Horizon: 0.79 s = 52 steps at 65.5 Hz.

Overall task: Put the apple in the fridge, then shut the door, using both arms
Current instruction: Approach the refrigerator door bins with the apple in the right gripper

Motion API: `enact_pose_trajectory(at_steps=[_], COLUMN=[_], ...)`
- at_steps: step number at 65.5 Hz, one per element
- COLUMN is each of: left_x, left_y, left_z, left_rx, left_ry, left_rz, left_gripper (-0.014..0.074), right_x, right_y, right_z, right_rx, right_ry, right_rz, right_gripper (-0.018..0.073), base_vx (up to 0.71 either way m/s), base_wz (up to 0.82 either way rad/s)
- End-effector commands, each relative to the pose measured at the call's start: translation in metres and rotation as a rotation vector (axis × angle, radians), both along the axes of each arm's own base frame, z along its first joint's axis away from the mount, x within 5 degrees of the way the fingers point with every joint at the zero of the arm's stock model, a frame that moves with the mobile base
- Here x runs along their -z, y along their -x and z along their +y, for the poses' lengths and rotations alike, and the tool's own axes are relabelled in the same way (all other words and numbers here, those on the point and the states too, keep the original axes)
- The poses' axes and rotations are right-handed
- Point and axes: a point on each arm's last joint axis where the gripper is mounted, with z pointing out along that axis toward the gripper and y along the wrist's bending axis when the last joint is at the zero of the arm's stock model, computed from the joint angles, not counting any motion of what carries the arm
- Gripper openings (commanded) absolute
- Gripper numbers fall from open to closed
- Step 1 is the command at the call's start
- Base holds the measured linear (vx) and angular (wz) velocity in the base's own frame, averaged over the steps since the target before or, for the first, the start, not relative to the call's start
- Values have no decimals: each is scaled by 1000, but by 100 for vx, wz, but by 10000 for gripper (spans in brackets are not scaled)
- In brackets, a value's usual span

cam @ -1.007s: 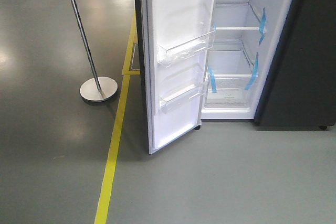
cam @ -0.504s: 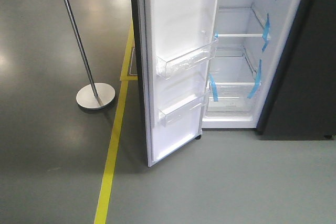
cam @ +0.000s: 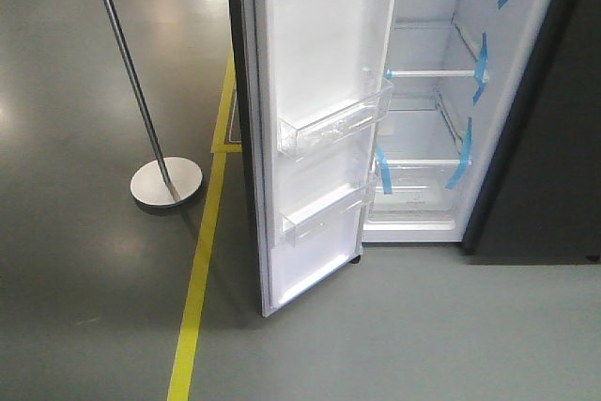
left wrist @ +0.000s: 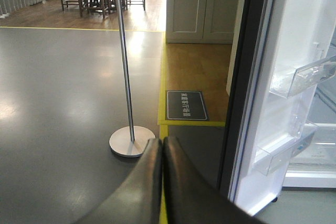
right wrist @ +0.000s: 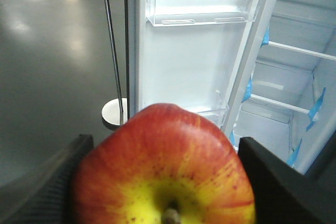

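right gripper clamped on red-and-yellow apple | open white-lined fridge lay upper right, beyond it | left gripper pressed together

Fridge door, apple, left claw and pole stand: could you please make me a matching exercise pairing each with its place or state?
1. door
2. apple
3. left claw
4. pole stand

A. shut, empty
B. standing left of the yellow line
C. swung open
D. held in the right claw

Pairs: 1-C, 2-D, 3-A, 4-B.
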Motion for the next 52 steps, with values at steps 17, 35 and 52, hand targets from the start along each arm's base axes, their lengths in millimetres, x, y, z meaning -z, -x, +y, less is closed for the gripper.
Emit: enact_pose_trajectory(at_steps=[17,35,52], left_x=[-13,-13,-13], left_y=[1,1,1], left_z=[1,1,1], left_rx=[-7,-7,-7], left_ry=[10,10,10], left_rz=[-101,-101,-101], left_gripper=[-6,-6,-6], right_x=[-17,-17,-17], right_y=[5,5,5], right_z=[-1,-1,-1], right_rx=[18,18,18], right_ry=[-32,-32,-32], right_rz=[-114,-114,-114], right_gripper=[77,77,77], base_vx=[12,12,12], base_wz=[-1,-1,-1])
